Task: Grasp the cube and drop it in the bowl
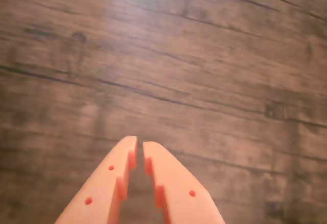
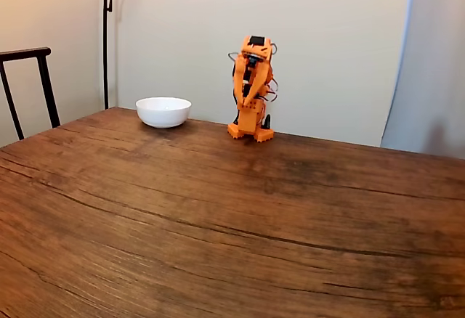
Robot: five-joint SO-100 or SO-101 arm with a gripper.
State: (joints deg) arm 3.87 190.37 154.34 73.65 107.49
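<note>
The white bowl (image 2: pixel 163 111) stands on the far left part of the wooden table (image 2: pixel 218 216) in the fixed view. The orange arm (image 2: pixel 251 89) sits folded up at the table's far edge, to the right of the bowl and apart from it. In the wrist view my orange gripper (image 1: pixel 140 145) enters from the bottom edge and hangs over bare wood. Its jaws are shut to a thin slit with nothing between them. The cube is out of view.
A dark chair back (image 2: pixel 29 78) stands at the left edge of the fixed view, with a thin lamp pole (image 2: pixel 106 35) behind it. A pale wall runs behind the table. Wide bare wood stretches in front of the arm.
</note>
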